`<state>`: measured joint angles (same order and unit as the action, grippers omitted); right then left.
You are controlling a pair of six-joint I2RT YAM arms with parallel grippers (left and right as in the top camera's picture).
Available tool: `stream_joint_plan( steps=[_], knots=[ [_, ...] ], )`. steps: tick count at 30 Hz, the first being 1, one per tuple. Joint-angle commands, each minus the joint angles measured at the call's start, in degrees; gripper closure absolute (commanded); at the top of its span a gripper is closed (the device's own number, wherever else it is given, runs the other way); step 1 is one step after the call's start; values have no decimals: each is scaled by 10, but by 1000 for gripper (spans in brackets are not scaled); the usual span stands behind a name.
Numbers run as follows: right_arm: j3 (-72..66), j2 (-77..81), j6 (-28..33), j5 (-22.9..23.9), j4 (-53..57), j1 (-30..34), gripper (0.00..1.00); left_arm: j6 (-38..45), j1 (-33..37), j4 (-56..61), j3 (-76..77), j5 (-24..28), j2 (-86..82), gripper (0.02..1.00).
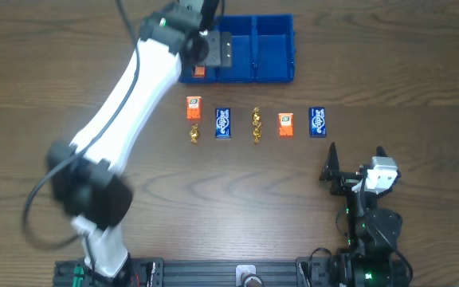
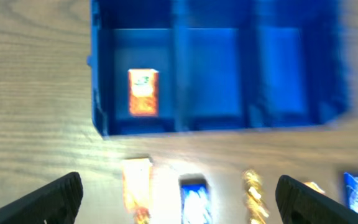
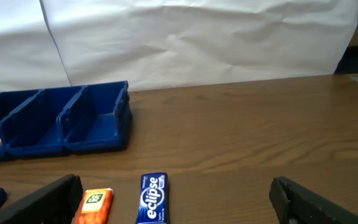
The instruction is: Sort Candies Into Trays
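A blue tray (image 1: 273, 48) with three compartments stands at the back of the table. One orange candy box (image 2: 143, 92) lies in its left compartment. My left gripper (image 1: 213, 54) hangs open and empty above that compartment, its fingers (image 2: 55, 199) spread wide. In a row in front of the tray lie an orange box (image 1: 194, 108), a gold candy (image 1: 194, 133), a blue pack (image 1: 223, 122), another gold candy (image 1: 256, 125), an orange box (image 1: 286, 124) and a blue pack (image 1: 318, 121). My right gripper (image 1: 355, 151) rests open near the front right, in front of the blue pack (image 3: 152, 198).
The wooden table (image 1: 405, 72) has free room to the right of the tray and the candy row. A white sheet (image 3: 197, 37) hangs behind the table's far edge. The left arm's white link (image 1: 126, 96) crosses the table's left half.
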<state>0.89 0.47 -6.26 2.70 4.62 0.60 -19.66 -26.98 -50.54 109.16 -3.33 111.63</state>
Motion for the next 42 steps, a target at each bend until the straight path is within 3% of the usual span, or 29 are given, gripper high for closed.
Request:
stream_joint_plan(
  steps=[1, 10, 42],
  knots=[
    [-4, -3, 5, -3, -1, -2, 1, -33, -4, 74, -203, -11, -111, 18],
    [-4, -3, 5, -3, -1, -2, 1, -49, 2, 127, -300, -12, -69, 34],
    [-4, -3, 5, -3, -1, -2, 1, -61, 24, 180, -303, 4, 66, 229]
  ],
)
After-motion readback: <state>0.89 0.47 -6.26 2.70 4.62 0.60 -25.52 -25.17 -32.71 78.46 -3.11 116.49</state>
